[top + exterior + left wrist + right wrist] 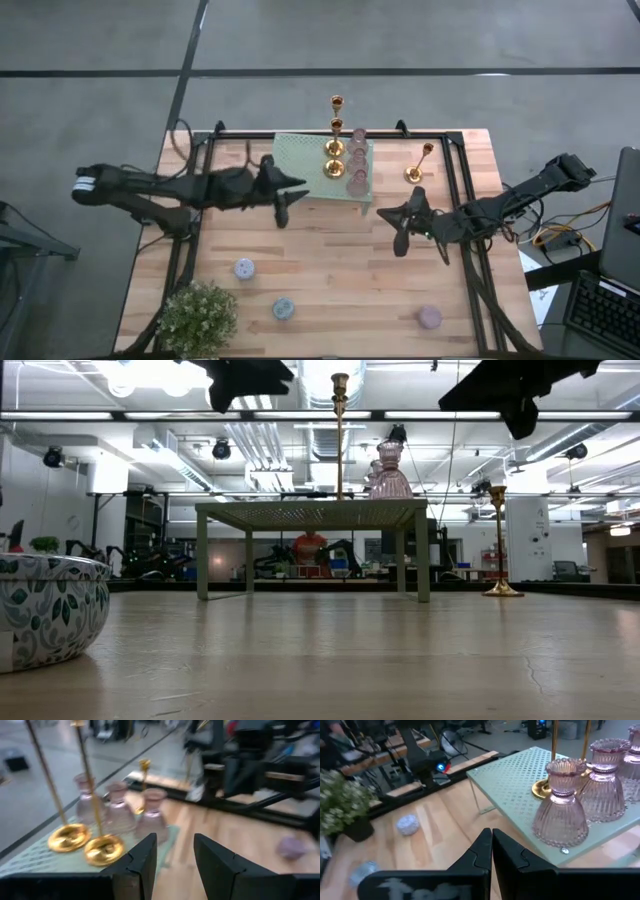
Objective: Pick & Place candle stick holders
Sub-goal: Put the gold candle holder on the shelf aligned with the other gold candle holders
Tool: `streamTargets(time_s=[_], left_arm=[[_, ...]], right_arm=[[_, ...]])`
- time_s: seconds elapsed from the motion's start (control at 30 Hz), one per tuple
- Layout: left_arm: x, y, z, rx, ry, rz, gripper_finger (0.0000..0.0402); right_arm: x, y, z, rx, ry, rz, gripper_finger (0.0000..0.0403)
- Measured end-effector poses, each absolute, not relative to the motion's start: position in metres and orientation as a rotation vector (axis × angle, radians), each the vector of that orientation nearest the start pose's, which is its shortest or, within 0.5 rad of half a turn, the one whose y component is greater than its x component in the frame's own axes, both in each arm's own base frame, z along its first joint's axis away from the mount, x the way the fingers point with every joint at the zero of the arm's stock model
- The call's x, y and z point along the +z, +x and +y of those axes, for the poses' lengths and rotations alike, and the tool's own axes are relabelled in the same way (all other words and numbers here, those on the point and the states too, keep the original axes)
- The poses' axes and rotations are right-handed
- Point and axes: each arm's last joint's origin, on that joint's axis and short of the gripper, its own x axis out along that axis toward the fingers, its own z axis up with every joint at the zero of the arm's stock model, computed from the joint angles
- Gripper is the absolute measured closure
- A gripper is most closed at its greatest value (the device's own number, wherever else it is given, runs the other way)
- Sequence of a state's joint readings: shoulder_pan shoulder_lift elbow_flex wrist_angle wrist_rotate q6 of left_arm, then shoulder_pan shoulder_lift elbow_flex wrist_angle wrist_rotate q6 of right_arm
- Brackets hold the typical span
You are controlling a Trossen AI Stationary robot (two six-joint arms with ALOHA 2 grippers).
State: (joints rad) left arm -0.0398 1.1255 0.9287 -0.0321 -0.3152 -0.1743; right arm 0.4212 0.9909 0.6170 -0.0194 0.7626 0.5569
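Left gripper [284, 205], jaws part open and empty, hovers at 9 o'clock of the mint-green rack [300, 160]; right gripper [404, 228], fingers pressed shut on nothing, hangs at the rack's 4 o'clock. Rack load: two gold candlesticks [335, 145] and three pink ribbed glass holders [357, 160]. A third gold candlestick [420, 162] stands on the table at 3 o'clock of the rack. Three small pastel cups [244, 268] lie near the front edge, two by the potted plant [197, 318] and one far to its right. Judged best practice: descend squarely over one cup, open wide, avoid tipping tall stems.
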Motion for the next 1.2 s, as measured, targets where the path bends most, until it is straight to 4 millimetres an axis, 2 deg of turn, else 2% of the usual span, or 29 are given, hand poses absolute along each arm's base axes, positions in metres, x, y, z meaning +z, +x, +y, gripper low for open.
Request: streamTargets(time_s=[0.17,0.37,0.53,0.77,1.03,1.2], left_arm=[[0.313,0.236,-0.020,0.200,-0.121,0.102,0.0268],[0.289,0.220,-0.037,0.115,-0.086,0.121,0.0268],[0.279,0.209,-0.044,0.076,-0.124,0.099,0.0269],[0.267,0.203,-0.051,0.022,-0.145,-0.046,0.0269],[0.257,0.201,-0.050,0.013,-0.168,-0.136,0.0268],[0.258,0.201,-0.050,0.012,-0.169,-0.141,0.0269]], right_arm=[[0.262,0.186,0.066,-0.491,0.324,0.180,0.0394],[0.261,0.168,0.064,-0.695,0.289,0.118,0.0394],[0.248,0.157,0.056,-0.796,0.337,0.143,0.0394],[0.224,0.134,0.034,-1.016,0.432,0.203,0.0394],[0.213,0.138,0.023,-1.118,0.367,0.250,0.0392],[0.203,0.143,0.016,-1.185,0.308,0.295,0.0368]])
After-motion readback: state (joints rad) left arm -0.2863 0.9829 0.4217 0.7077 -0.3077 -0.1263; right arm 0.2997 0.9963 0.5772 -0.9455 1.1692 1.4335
